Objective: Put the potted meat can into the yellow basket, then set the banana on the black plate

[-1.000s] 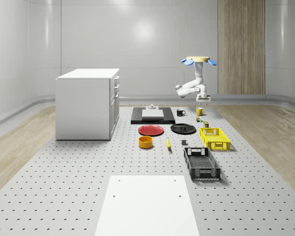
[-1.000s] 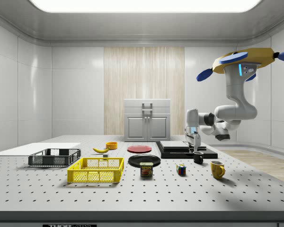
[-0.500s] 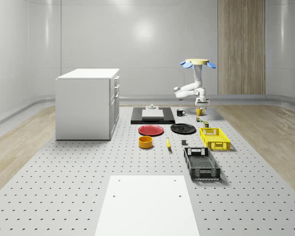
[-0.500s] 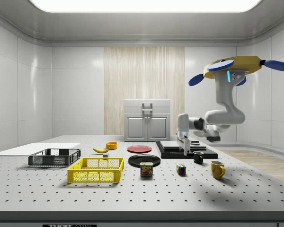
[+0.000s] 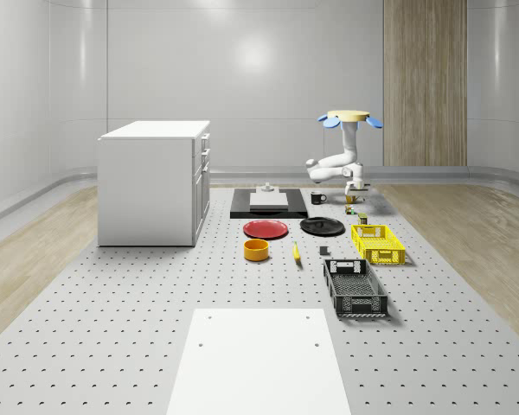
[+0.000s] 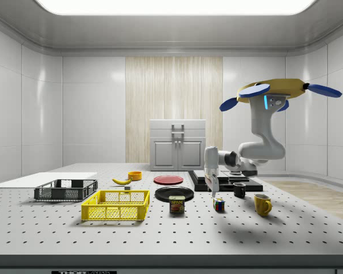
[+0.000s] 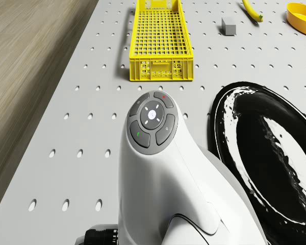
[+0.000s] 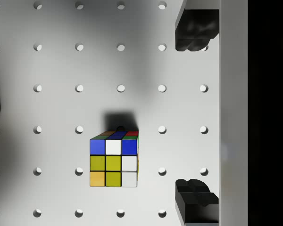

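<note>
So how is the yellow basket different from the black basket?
The yellow basket is bright yellow; the black basket is dark. In the side view the yellow basket sits nearer the potted meat can, and the black basket lies farther toward the side view's left. Both are open mesh crates resting on the table.

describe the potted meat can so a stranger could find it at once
Start in the side view at the yellow basket on the perforated table. Just off that basket's right-hand end, in front of the black plate, stands the potted meat can. It is the short tin with a label, left of the colourful puzzle cube.
</note>
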